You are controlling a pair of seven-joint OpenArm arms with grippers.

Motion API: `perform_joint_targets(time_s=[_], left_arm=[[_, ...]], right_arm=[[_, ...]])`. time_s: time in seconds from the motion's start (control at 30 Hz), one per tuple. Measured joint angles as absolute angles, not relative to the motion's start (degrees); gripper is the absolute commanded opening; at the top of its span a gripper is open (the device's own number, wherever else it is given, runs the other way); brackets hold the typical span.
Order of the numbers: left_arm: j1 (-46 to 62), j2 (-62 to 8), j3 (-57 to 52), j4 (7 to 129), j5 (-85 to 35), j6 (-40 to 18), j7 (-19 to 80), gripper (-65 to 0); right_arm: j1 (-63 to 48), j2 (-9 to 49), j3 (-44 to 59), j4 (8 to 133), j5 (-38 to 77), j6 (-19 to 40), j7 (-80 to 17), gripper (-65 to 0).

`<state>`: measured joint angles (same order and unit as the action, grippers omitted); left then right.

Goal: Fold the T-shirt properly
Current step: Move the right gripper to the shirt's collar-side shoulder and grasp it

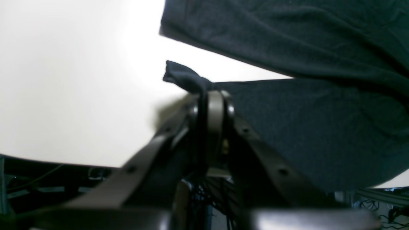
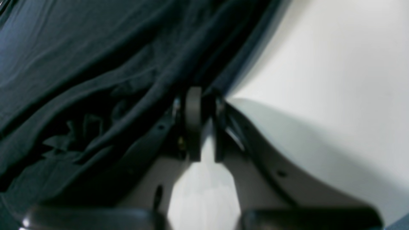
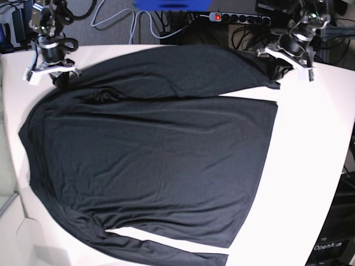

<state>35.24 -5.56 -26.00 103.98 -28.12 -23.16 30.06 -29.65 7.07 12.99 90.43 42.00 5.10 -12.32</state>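
The black T-shirt (image 3: pixel 155 155) lies spread flat on the white table (image 3: pixel 310 166), with one long sleeve along the far edge and another at the near edge. At the far right my left gripper (image 3: pixel 275 76) is shut on the far sleeve's end; the left wrist view shows a tuft of the T-shirt (image 1: pixel 319 127) pinched in the left gripper (image 1: pixel 209 92). At the far left my right gripper (image 3: pixel 60 79) sits on the shoulder area. In the right wrist view the right gripper (image 2: pixel 203 94) has its fingers drawn together at the edge of the T-shirt (image 2: pixel 80 64).
A power strip (image 3: pixel 238 18) and loose cables (image 3: pixel 111 22) lie behind the table's far edge. A dark cabinet (image 3: pixel 338 233) stands past the table's right edge. Bare table shows to the right of the shirt and at the near left corner.
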Motion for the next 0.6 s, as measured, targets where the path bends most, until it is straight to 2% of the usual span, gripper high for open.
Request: perform_joint_targets(time_s=[0.1,0.6], left_arm=[[35.24,-5.52,-26.28,103.98,-28.14,-23.20,30.09,-63.0],[35.24,-5.37,-28.34,103.98,-28.14,-23.38,30.11,-63.0]], right_arm=[[-29.21,7.14,13.02,90.43,42.00,5.10,-13.58,-64.7],[-28.95,8.32,13.32,90.65,42.00,5.13,-14.31,-64.3]])
